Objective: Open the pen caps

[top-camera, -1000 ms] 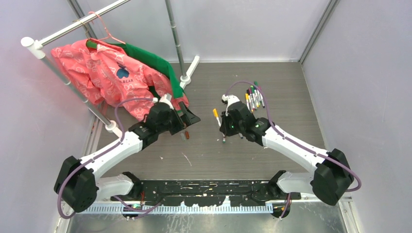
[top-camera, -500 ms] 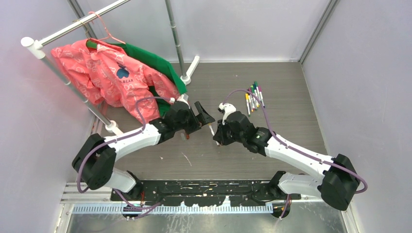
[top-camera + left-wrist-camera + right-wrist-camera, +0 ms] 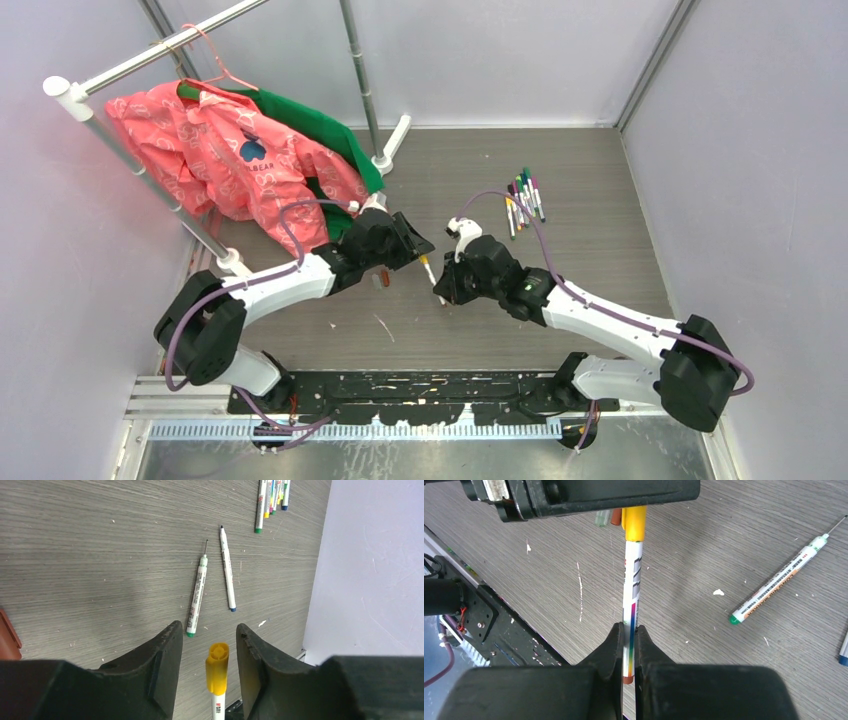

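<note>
Pen cap (image 3: 217,667): one, yellow plastic, flat and notched at the end, on a slim white pen (image 3: 631,595).
Right gripper (image 3: 629,628) pinches that pen; left gripper (image 3: 208,626) straddles the cap narrowly, not touching.

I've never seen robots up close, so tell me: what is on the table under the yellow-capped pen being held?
Bare table with white flecks lies under the pen. Past its yellow cap, two loose caps, orange and pale green, peek out; the left gripper covers the rest.
</note>
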### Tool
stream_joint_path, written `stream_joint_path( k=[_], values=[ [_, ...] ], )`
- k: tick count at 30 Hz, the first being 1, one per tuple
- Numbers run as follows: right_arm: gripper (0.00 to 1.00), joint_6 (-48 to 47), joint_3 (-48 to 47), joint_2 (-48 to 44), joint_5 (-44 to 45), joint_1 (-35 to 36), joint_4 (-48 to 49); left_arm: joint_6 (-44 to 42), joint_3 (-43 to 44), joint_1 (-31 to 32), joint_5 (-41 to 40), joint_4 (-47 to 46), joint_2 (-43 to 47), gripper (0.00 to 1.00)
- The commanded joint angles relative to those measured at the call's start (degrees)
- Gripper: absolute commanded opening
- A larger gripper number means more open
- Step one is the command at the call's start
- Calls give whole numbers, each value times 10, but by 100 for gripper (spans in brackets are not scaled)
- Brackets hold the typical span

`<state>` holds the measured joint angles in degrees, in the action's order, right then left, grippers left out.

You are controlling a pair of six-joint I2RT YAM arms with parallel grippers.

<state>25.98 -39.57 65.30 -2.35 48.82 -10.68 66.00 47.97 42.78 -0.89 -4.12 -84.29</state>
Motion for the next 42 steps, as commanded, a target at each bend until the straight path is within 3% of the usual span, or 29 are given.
stream_joint_path(
  k=[1,11,17,24,32,36,39,42],
  values=[
    [1,10,-2,8,-12,7,48,-3,20,3,-14,-31,2,43],
    [1,15,4,28,-9,8,72,-4,10,3,6,-63,0,1],
    [1,9,4,19,-2,8,72,-16,-3,3,6,-83,7,0],
    [24,3,-13,39,-6,8,78,-15,-6,3,38,-101,0,0],
    [27,-3,-35,73,-4,8,92,-16,-8,3,43,-104,0,0],
    [21,-5,-41,80,1,8,90,-22,-9,3,34,-95,1,0],
    [3,-3,-36,76,5,8,87,-29,-7,3,19,-85,0,0],
    [1,0,-22,70,5,8,85,-31,-4,3,-9,-76,-8,0]
  ],
)
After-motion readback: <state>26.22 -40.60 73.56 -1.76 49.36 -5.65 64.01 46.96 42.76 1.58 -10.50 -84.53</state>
